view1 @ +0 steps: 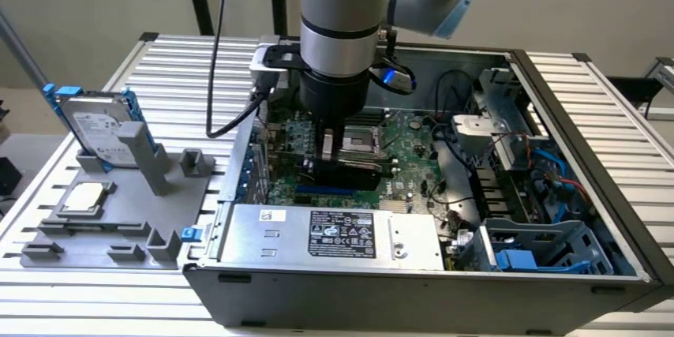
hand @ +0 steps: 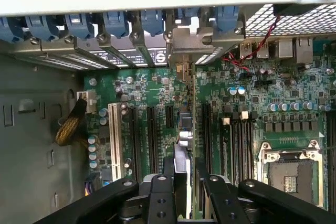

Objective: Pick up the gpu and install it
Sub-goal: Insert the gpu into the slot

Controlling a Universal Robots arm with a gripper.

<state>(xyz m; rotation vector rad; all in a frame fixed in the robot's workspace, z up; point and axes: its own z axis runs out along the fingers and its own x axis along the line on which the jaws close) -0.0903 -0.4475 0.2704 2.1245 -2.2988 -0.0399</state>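
Observation:
The gpu point(hand: 187, 124) stands on edge over the green motherboard point(hand: 252, 87), and I see it as a thin strip running from my fingers to the back wall of the case. Its silver end bracket point(hand: 190, 40) sits in line with the row of rear slot covers. My gripper point(hand: 188, 177) is shut on the card, one finger on each face. In the exterior view the gripper point(view1: 339, 155) is low inside the open computer case point(view1: 589, 155), with the arm straight above it, and the card below it can be made out.
Blue slot latches point(hand: 113, 22) line the rear wall. An open CPU socket point(hand: 291, 174) lies beside the card. The power supply point(view1: 337, 234) fills the near left part of the case in the exterior view. Outside, a grey fixture point(view1: 116, 219) holds a hard drive point(view1: 97, 128) and a CPU chip point(view1: 84, 197).

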